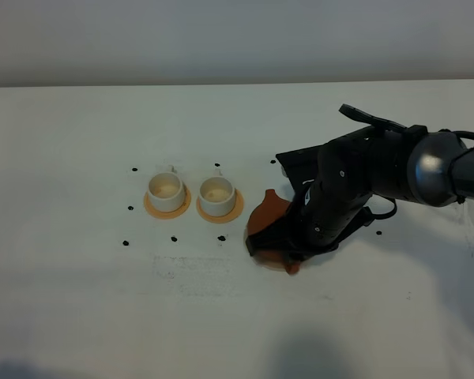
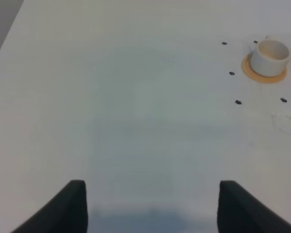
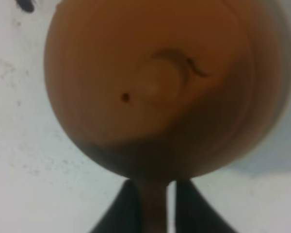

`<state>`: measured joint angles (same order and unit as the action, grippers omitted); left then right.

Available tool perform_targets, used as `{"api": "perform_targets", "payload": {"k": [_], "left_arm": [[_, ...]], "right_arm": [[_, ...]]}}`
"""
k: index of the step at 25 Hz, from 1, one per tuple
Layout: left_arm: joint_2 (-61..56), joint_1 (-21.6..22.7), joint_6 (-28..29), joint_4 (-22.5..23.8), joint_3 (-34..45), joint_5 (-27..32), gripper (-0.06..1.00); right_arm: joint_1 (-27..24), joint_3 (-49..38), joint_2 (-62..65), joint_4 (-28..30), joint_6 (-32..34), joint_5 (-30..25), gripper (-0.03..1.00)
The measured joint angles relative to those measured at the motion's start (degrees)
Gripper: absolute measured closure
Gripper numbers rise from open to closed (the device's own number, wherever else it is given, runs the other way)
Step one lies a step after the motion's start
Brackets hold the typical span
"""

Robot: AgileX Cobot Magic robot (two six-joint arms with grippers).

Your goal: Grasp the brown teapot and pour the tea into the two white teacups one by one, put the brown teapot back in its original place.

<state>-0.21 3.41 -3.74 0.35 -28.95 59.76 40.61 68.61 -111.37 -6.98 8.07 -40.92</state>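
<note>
- Exterior high: the right gripper [image 1: 291, 253] is down on the brown teapot [image 1: 265, 223], which is on the tabletop [image 1: 79, 316] just beside the two white teacups [image 1: 166, 189]. Each cup stands on a small orange coaster [image 1: 167, 208]. The arm hides much of the pot, so we cannot tell whether it rests or is already raised. We judge the step in hand to be securing the grasp before the first pour.
- Left wrist: the left gripper [image 2: 153, 208] hangs wide open over bare tabletop, with nothing between its fingers. One teacup [image 2: 270, 54] shows well apart from it. We would leave this arm parked there, clear of the pouring path.
- Right wrist: the lid [image 3: 157, 85] fills the view and the handle [image 3: 153, 204] runs between the dark fingers [image 3: 128, 213]. The gripper is narrow about the handle, yet a pale sliver shows beside one finger, so we cannot tell whether it is clamped. We should seat both fingers firmly, lift slowly, and keep the spout level until it is over the nearer cup, since a pot held by its handle may swing.
</note>
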Motion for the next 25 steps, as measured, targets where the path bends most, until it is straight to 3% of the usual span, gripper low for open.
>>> {"api": "perform_targets", "payload": {"k": [2, 25], "left_arm": [[0.00, 0.00, 0.00, 0.00, 0.00, 0.00, 0.36], [0.00, 0.00, 0.00, 0.00, 0.00, 0.00, 0.36]], "right_arm": [[0.19, 0.00, -0.22, -0.15, -1.59, 0.20, 0.88], [0.25, 0.00, 5.26, 1.62, -3.34, 0.86, 0.88]]}}
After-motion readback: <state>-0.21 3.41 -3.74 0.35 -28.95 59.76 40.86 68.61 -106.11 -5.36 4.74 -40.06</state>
